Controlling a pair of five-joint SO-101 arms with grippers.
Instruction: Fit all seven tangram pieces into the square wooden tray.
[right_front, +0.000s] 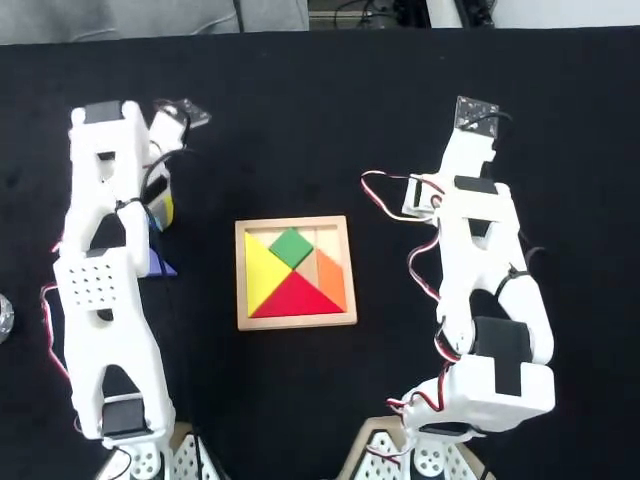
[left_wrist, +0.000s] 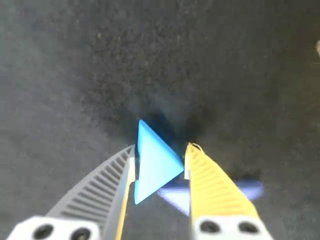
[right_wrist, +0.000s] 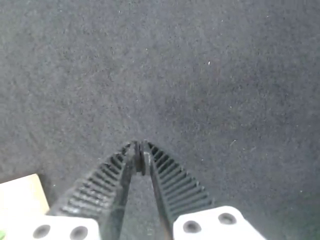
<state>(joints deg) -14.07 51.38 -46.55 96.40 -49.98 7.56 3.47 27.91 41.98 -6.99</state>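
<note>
The square wooden tray (right_front: 242, 322) lies at the table's middle. In it sit a yellow triangle (right_front: 262, 275), a green square (right_front: 291, 247), a red triangle (right_front: 295, 298) and an orange piece (right_front: 332, 278); bare wood shows at its far right part. My left gripper (left_wrist: 160, 150) is shut on a blue triangle (left_wrist: 155, 162), left of the tray under the left arm (right_front: 100, 280). A purple piece (left_wrist: 175, 199) (right_front: 160, 266) lies on the cloth just beneath. My right gripper (right_wrist: 139, 152) is shut on nothing over bare cloth, with a tray corner (right_wrist: 20, 195) close by.
The right arm (right_front: 480, 260) stands right of the tray, with red and white cables (right_front: 385, 190) looping toward it. A small shiny object (right_front: 3, 315) sits at the table's left edge. Black cloth covers the table on all sides of the tray.
</note>
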